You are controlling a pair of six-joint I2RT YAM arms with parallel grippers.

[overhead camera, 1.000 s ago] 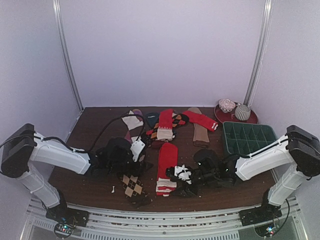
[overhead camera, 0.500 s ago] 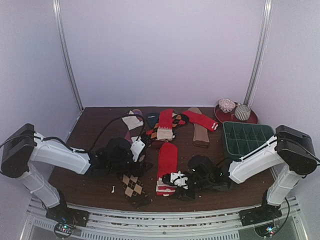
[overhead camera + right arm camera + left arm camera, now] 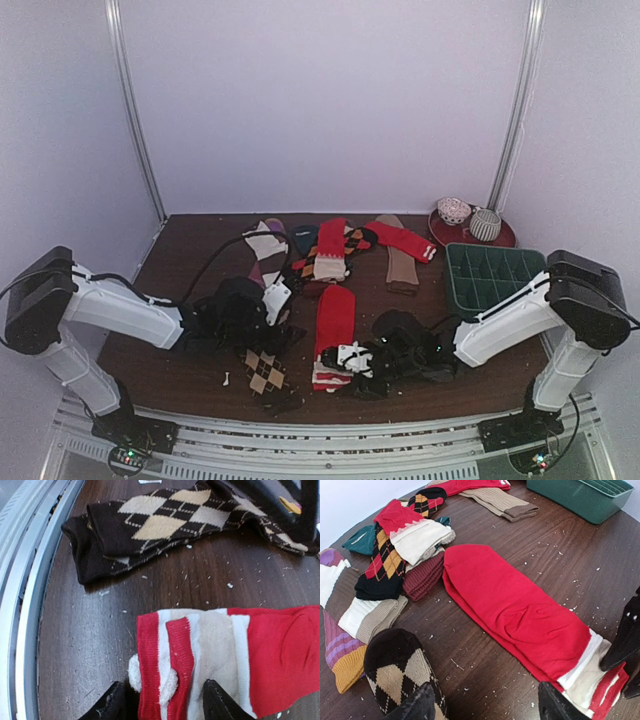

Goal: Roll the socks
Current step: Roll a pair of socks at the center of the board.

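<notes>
Lying flat near the middle of the table (image 3: 190,262), the red sock (image 3: 334,318) points its toe toward the back and its white-and-red striped cuff (image 3: 167,667) toward the near edge. The right gripper (image 3: 350,358) sits low at that cuff. In the right wrist view its fingers (image 3: 114,706) stand apart with the striped end between them; one is just outside the cuff's edge and the other over the cloth. The cloth lies flat and unbunched, so nothing looks gripped. The brown argyle sock (image 3: 265,372) lies to the left of the red one, nearer the table's front rail and partly folded over itself, apart from the red cuff. The left gripper (image 3: 268,325) hovers low between the two socks with its jaws wide and empty. In the left wrist view one fingertip (image 3: 420,706) overlaps the argyle toe, and the other is just beside the red cuff. Farther back lies a loose pile of other socks (image 3: 325,252). A green tray (image 3: 497,276) stands at the right, and behind it is a dark red plate (image 3: 505,238) bearing two rolled bundles. White lint specks dot the wood around both socks.
</notes>
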